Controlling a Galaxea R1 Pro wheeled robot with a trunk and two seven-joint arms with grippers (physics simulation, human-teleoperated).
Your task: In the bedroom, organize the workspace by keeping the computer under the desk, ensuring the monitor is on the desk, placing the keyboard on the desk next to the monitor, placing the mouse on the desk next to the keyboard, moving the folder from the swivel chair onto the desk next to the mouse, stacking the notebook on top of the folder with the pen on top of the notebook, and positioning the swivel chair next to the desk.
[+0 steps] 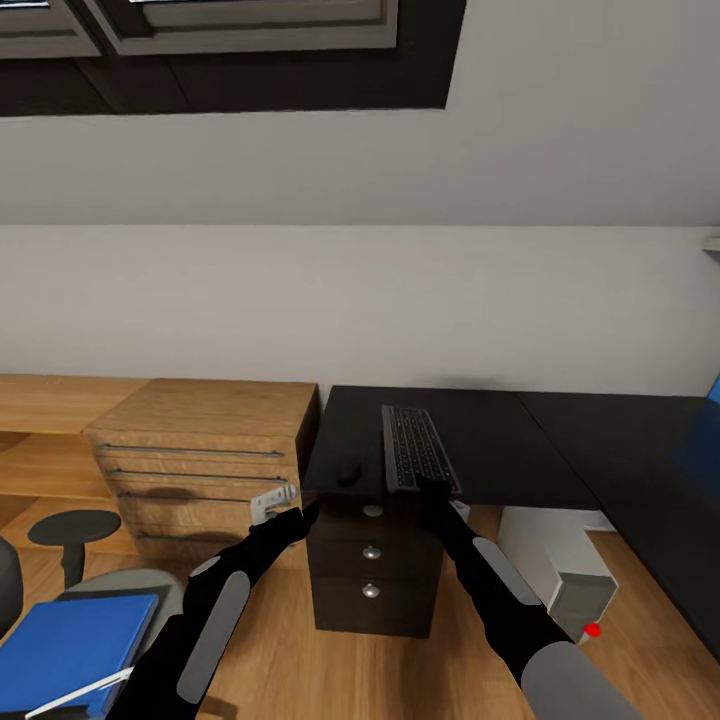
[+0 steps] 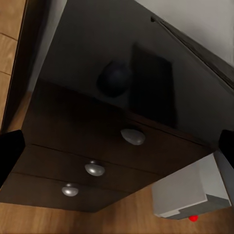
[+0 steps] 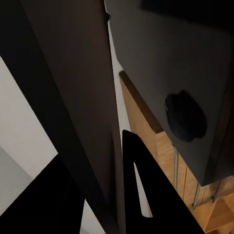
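Observation:
The grey keyboard [image 1: 418,448] lies lengthwise on the black desk [image 1: 520,440], its near end at the front edge. My right gripper [image 1: 432,490] is shut on that near end; in the right wrist view a dark slab runs between its fingers [image 3: 141,185]. The dark mouse [image 1: 349,473] [image 2: 114,78] [image 3: 185,116] sits on the desk just left of the keyboard. My left gripper [image 1: 300,515] hangs open in front of the desk edge, below the mouse. The blue folder [image 1: 70,635] rests on the grey swivel chair [image 1: 150,590] at bottom left. The computer [image 1: 570,575] [image 2: 187,195] stands on the floor under the desk.
A dark three-drawer cabinet [image 1: 370,570] [image 2: 97,161] stands under the desk's left end. An oak drawer unit [image 1: 210,440] and low oak shelf adjoin it on the left. A black chair armrest [image 1: 73,527] sits near the shelf. Something blue [image 1: 710,425] shows at the right edge.

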